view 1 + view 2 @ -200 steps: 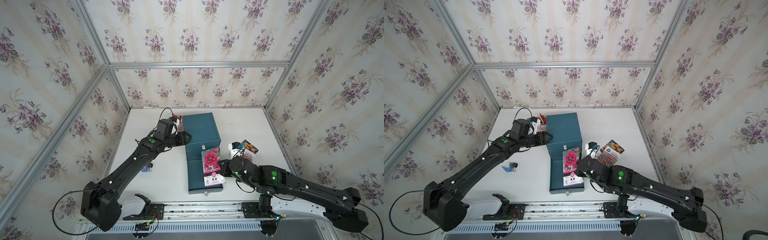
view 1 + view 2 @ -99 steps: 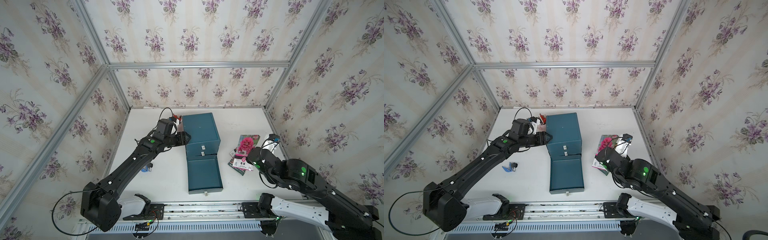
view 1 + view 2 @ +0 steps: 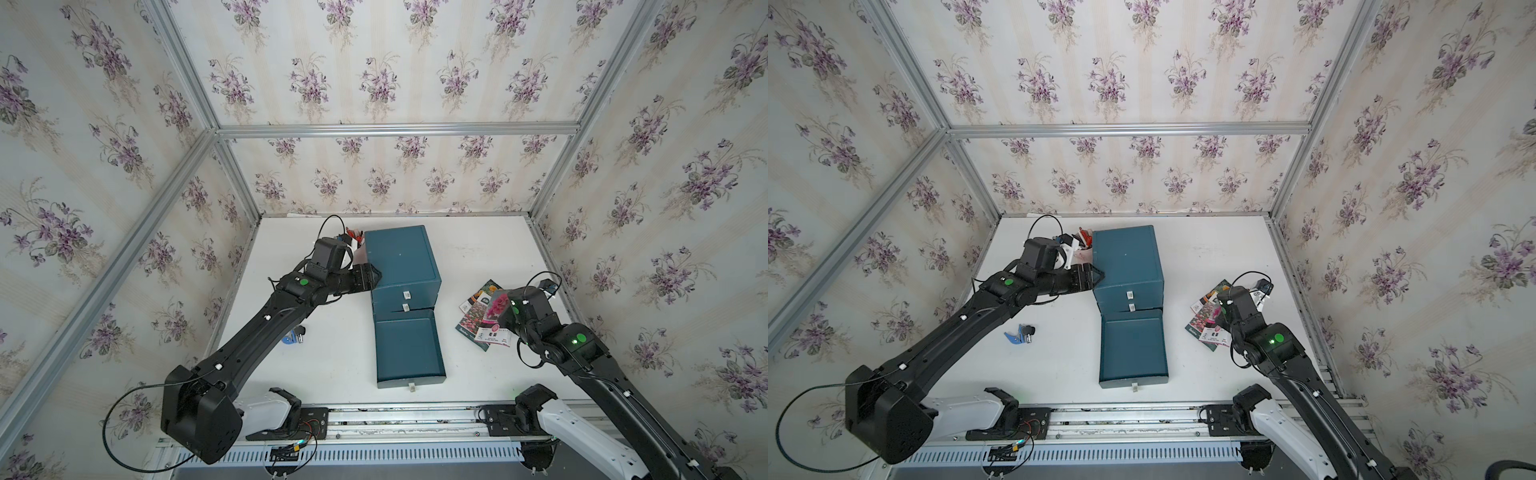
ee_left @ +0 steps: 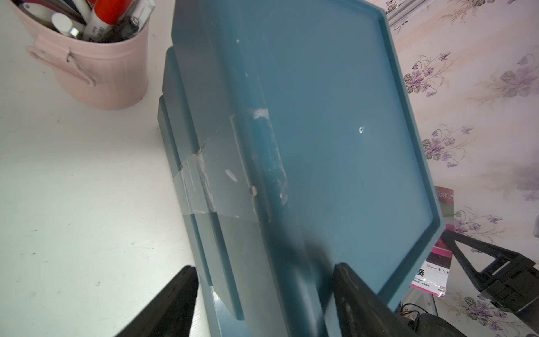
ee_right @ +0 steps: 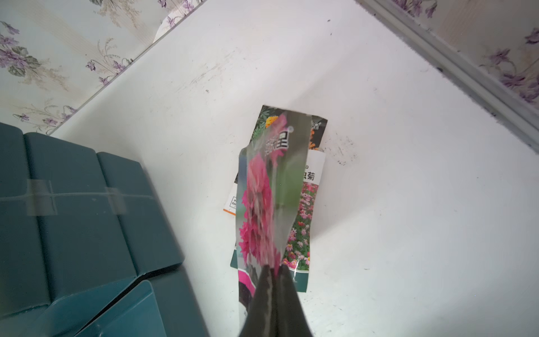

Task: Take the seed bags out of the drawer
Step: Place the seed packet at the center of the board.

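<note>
- Clamped by one long edge in the right gripper (image 5: 274,270), jaws together on it: glossy magenta-bloom seed packet (image 5: 262,198).
- Reaches straight away from that claw, over the flat pink flower-field packet (image 5: 302,233) and orange-bloom packet (image 5: 316,137) near the white table (image 3: 478,249)'s right edge, long axes roughly aligned.
- Looks empty: pulled-out teal plastic drawer (image 3: 407,347).
- Apart, astride the teal cabinet (image 3: 401,253)'s side: jaws of the left gripper (image 3: 370,276).
</note>
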`<action>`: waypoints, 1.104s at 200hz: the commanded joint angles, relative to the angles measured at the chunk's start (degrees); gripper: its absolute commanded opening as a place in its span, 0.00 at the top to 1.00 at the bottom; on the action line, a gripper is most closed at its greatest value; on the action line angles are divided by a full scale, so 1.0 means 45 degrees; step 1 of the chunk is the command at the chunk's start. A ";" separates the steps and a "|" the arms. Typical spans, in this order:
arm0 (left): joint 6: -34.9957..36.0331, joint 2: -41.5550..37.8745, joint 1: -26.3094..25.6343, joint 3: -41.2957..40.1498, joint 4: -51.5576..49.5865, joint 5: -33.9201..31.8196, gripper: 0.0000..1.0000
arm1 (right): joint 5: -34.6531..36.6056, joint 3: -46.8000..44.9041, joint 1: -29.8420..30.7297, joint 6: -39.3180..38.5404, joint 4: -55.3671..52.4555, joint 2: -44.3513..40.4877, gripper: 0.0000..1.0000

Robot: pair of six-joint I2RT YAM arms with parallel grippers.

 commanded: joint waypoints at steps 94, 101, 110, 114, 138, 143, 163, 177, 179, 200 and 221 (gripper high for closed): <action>0.0341 0.0073 -0.0010 0.0021 -0.1836 -0.0469 0.21 | -0.2546 -0.2408 -0.2383 -0.0924 0.2795 0.0426 1.00; 0.0346 0.0084 -0.0003 0.0016 -0.1838 -0.0477 0.21 | -0.2555 -0.2487 -0.2384 -0.0942 0.2886 0.0406 1.00; 0.0347 0.0089 0.0007 -0.0007 -0.1812 -0.0483 0.21 | -0.2554 -0.2581 -0.2400 -0.0943 0.2931 0.0453 1.00; 0.0329 0.0115 0.0021 -0.0009 -0.1795 -0.0470 0.21 | -0.2536 -0.2633 -0.2402 -0.0944 0.2956 0.0495 1.00; 0.0304 0.0133 0.0000 -0.0028 -0.1757 -0.0467 0.21 | -0.2524 -0.2966 -0.2451 -0.0773 0.3158 0.0801 1.00; 0.0296 0.0133 0.0005 -0.0023 -0.1736 -0.0452 0.21 | -0.2514 -0.3043 -0.2472 -0.0736 0.3200 0.0855 1.00; 0.0327 0.0148 0.0008 -0.0014 -0.1733 -0.0449 0.21 | -0.2371 -0.3250 -0.2519 -0.0586 0.3268 0.1009 0.98; 0.0341 0.0163 0.0005 0.0000 -0.1752 -0.0449 0.21 | -0.2251 -0.3300 -0.2539 -0.0498 0.3239 0.0981 0.90; 0.0345 0.0158 0.0021 0.0001 -0.1756 -0.0449 0.21 | -0.2229 -0.3311 -0.2539 -0.0486 0.3230 0.0984 0.89; 0.0348 0.0158 0.0003 0.0002 -0.1768 -0.0449 0.21 | -0.2160 -0.3363 -0.2539 -0.0415 0.3238 0.0933 0.75; 0.0369 0.0151 0.0022 -0.0001 -0.1739 -0.0469 0.21 | -0.2186 -0.3387 -0.2539 -0.0417 0.3281 0.0961 0.77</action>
